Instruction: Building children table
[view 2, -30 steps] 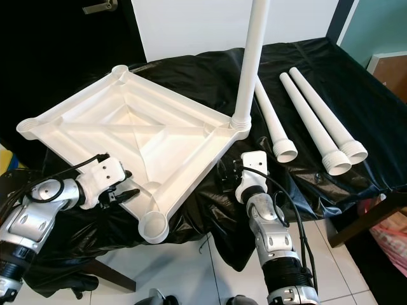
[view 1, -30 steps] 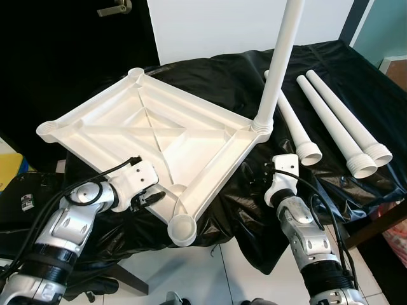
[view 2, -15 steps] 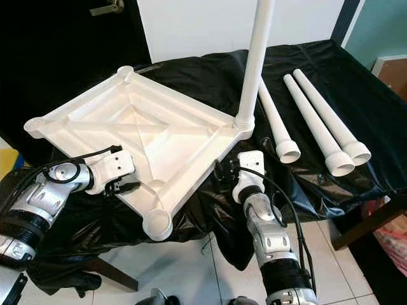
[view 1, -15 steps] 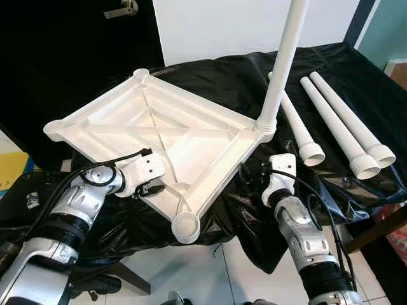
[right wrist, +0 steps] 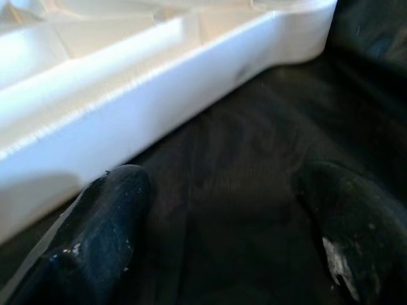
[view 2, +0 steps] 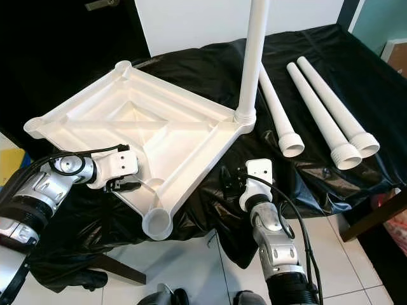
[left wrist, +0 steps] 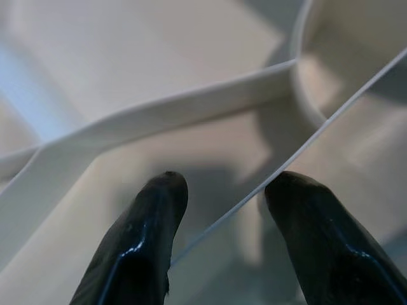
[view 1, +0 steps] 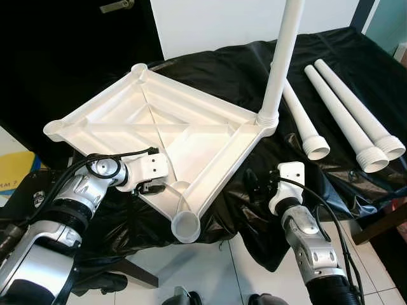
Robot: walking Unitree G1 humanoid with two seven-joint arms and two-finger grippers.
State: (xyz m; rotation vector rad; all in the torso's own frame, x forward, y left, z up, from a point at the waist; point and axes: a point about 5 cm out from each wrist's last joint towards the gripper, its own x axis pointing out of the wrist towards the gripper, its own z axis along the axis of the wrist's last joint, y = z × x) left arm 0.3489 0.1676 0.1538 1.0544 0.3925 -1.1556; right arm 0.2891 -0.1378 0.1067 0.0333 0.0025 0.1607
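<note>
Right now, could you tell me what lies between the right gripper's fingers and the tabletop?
Bare black plastic sheet lies between the right gripper and the white tabletop, seen in the right wrist view.

white tabletop, white legs, glossy black sheet

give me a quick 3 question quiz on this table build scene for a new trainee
1. True or false: one leg already stands upright in a corner socket of the upturned white tabletop.
2. How many loose legs lie on the black sheet?
A) two B) three C) four
3. Fill in: the left gripper has its fingers on either side of a thin ____ of the tabletop.

Key
1. True.
2. B, three, side by side on the robot's right.
3. Rib, near the empty socket closest to the robot; the fingers are apart. The right gripper is also open, over the sheet beside the tabletop's edge.
</note>
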